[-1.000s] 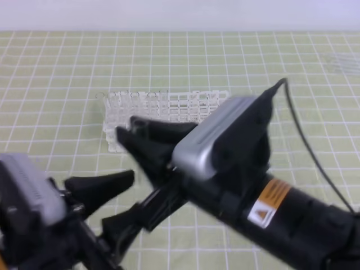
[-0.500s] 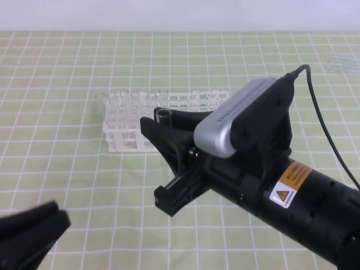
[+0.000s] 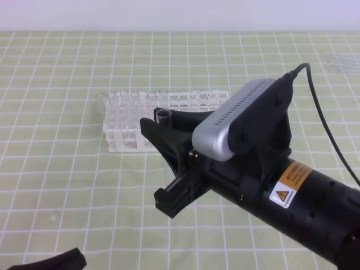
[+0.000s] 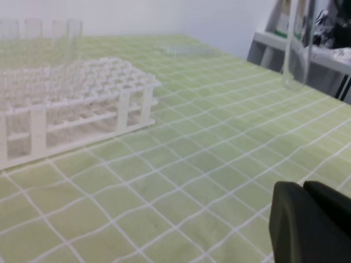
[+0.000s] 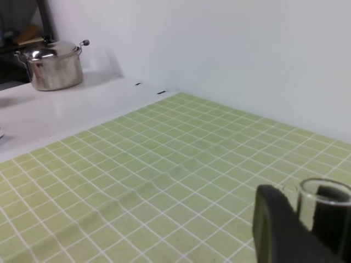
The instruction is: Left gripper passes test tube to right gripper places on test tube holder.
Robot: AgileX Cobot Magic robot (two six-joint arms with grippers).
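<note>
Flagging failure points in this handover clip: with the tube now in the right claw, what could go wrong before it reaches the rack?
The test tube is clear glass and sits upright between the right gripper's fingers, so it could slip or tilt. The rack has small square holes, and several tubes already stand along its near row; a slightly off descent may hit the lattice or knock those. The left gripper sits low at the frame edge, so collision looks unlikely.

From my station I saw a green tablecloth (image 3: 67,169) with a white grid covering the work surface, backed by a plain white wall (image 5: 219,49). A steel pot (image 5: 54,66) with a lid sat on a white counter (image 5: 66,109) beside the cloth. Pale shelving (image 4: 307,49) stood at the far edge.
</note>
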